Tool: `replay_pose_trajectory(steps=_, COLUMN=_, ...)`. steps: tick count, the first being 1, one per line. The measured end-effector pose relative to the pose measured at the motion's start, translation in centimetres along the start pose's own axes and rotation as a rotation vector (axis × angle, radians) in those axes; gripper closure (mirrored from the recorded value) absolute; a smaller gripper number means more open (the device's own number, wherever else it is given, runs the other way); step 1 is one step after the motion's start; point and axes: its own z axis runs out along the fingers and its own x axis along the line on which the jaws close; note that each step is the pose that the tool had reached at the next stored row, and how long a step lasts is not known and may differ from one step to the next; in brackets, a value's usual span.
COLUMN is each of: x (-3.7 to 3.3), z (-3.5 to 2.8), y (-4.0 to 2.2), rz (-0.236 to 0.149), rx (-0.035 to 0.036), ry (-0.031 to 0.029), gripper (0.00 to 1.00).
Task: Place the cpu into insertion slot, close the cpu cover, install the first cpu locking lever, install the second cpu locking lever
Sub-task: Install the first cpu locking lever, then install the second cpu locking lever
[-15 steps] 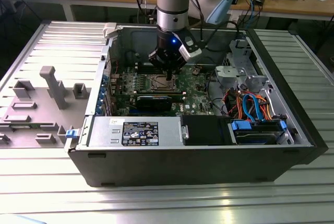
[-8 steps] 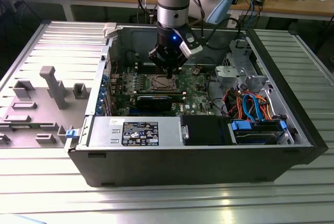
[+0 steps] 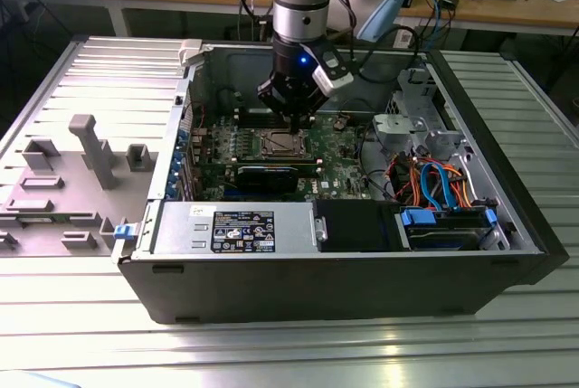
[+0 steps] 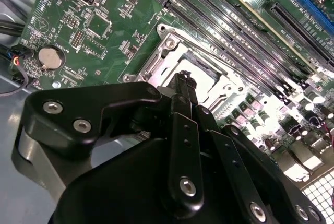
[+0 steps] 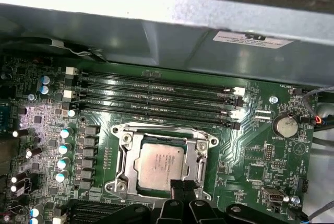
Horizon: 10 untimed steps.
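- Computer case [image 3: 507,252]: open-sided, lying flat on the bench; heavy and rigid, so you leave it where it is.
- Motherboard [image 5: 250,151]: stiff but fragile; keep off its components.
- Gripper [image 3: 291,121]: it hangs over the socket, fingertips [image 5: 181,188] drawn together at the socket's edge, apparently holding nothing.
- Insertion slot [image 5: 163,161]: mid-board, beside the memory slots [image 5: 156,98].
- Cpu cover [image 5: 201,153]: thin springy metal, lying flat around the chip.
- Cpu [image 5: 159,165]: seated in the slot; light, stiff and slick-faced, so you grip only its edges.
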Motion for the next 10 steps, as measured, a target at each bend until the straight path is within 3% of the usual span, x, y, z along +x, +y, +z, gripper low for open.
replay_pose_trajectory(steps=10, x=0.01, z=-0.03, y=-0.01, rz=0.0, rx=0.0003, ry=0.0002, gripper=0.89)
